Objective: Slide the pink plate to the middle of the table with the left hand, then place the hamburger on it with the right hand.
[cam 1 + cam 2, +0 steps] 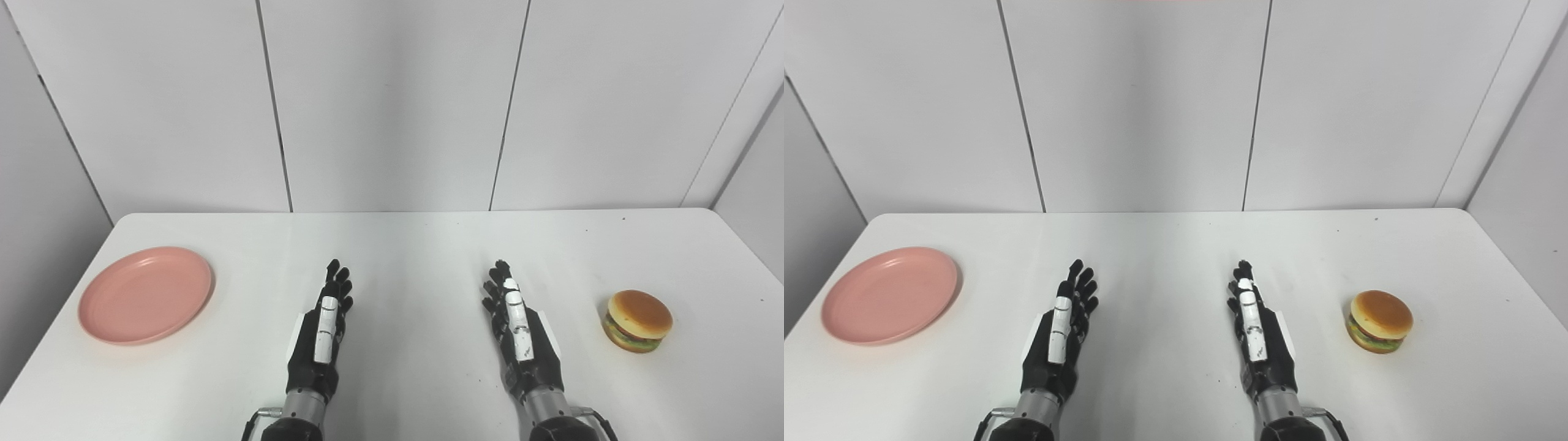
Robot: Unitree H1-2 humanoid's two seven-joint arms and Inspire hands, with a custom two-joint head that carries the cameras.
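On the far left of the white table (404,245) we find the pink plate (146,295), lying flat near the left edge and well apart from either hand. It looks to us like a shallow, stiff plastic dish, light and smooth underneath, so we judge it should glide easily over the tabletop; a push or a pull at its raised rim, on the side away from the centre, seems the safest place to bear on it (pressing down too hard on 1 edge could tip it). Moving right, our left hand (323,334) hovers over the table's near middle with its fingers stretched forward and only slightly apart, holding nothing. Beside it, across a bare gap, our right hand (519,334) is in the same pose, fingers extended and empty. Further right, near the right edge, sits the hamburger (637,321), upright on the table and untouched. We take it for a light toy, firm enough to grip, but rounded and glossy on the bun, so we would close on it around the sides, low across the filling layer, to keep it from slipping out. Nothing else lies on the table, and only our left hand is between the plate and the middle, and only our right hand between the hamburger and the middle; behind the table are only plain white wall panels (392,104).
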